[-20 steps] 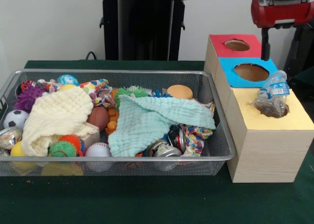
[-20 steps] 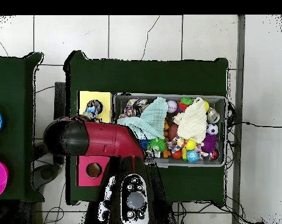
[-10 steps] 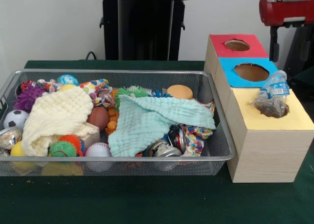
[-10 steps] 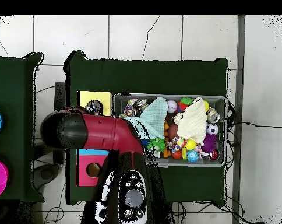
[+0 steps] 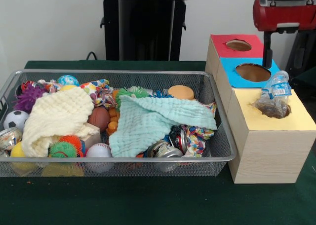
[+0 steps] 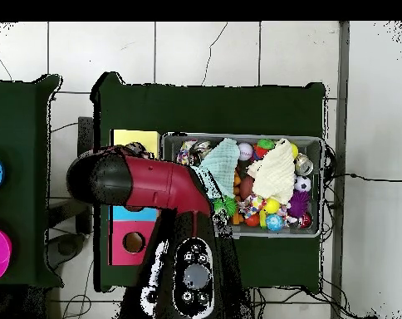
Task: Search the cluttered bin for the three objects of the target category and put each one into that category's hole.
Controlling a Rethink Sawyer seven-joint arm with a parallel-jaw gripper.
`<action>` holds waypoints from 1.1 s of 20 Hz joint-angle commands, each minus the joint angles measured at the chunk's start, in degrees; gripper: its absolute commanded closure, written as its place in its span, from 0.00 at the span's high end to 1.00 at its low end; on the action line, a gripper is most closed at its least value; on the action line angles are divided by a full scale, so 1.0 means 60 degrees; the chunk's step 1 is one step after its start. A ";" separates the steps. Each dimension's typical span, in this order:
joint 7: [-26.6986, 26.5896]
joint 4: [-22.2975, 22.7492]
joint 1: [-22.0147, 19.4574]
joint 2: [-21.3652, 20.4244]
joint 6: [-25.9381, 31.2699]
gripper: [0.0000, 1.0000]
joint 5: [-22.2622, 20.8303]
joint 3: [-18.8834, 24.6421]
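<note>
A crumpled clear plastic bottle (image 5: pixel 273 99) sits in the yellow hole of the tall wooden sorting box (image 5: pixel 266 151); the claw is open and empty.

Basket (image 5: pixel 217 158) is packed full; a cream cloth (image 5: pixel 57 117) and a mint cloth (image 5: pixel 153 119) cover most of the middle, so balls and cans underneath show only at the edges. Box (image 5: pixel 269 153) sits just beside the basket's right wall, little gap between. Red hole (image 5: pixel 238 45) and blue hole (image 5: pixel 253 72) are open from above. Yellow hole is plugged by a crumpled plastic bottle (image 5: pixel 273 99) sticking out. Arm (image 6: pixel 146 184) hangs over the box. Green surface (image 5: pixel 148 200) in front is free.
</note>
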 commanded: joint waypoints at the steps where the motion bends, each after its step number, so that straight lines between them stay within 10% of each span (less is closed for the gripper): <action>1: 0.1846 -0.0242 -0.0065 0.0812 0.0553 1.00 -0.0084 -0.0055; 22: 0.1949 0.0227 -0.0253 0.0870 0.0189 1.00 0.0707 0.0524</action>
